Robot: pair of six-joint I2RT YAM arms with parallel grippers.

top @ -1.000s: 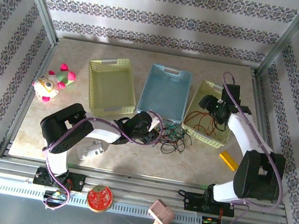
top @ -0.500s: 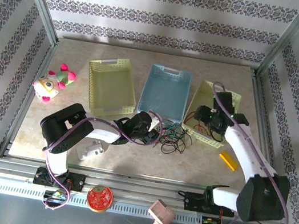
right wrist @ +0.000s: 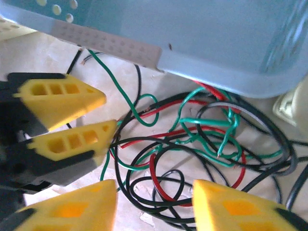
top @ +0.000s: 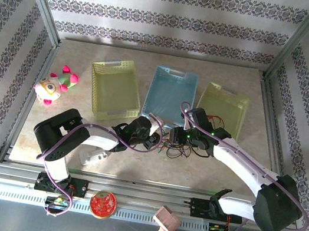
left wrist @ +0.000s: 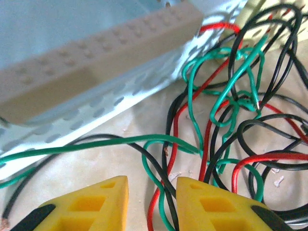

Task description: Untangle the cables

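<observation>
Thin red, green and black cables [left wrist: 236, 102] lay all tangled under the open right gripper [right wrist: 154, 188]; left gripper [left wrist: 152, 186] holds nothing.

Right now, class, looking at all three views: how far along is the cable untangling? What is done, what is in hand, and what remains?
Done: some red cable lies apart in the right yellow-green basket; the other red, green and black cables lie knotted in one heap beside the blue basket. In hand: nothing; the left pincer is part open near several strands, and the right pincer hangs open over the loops. Left: pulling the rest apart.
</observation>
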